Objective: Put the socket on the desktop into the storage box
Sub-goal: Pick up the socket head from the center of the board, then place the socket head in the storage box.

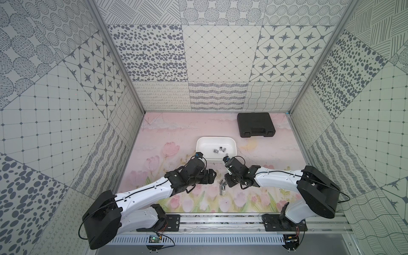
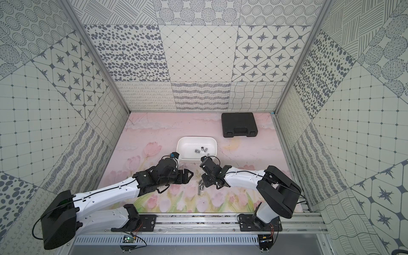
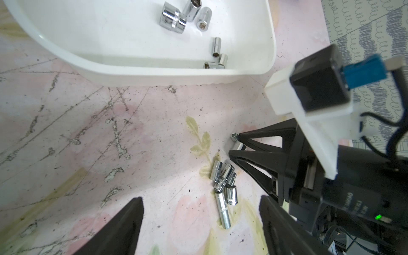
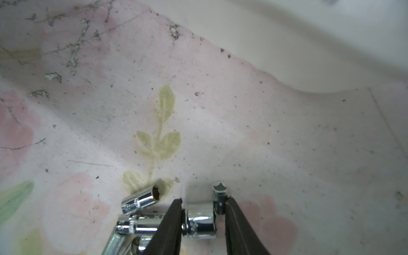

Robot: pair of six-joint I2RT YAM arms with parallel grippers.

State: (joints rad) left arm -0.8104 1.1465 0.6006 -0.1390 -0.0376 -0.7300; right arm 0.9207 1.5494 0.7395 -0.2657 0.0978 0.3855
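Chrome socket (image 4: pixel 199 223) lies on the pink bench (image 1: pixel 167 136), just near of the white storage box (image 1: pixel 205 146). It sits between the jaws of the right gripper (image 4: pixel 204 199); whether they clamp it I cannot tell. The left gripper (image 3: pixel 201 198) hangs released, empty, beside the loose sockets (image 3: pixel 223 187).
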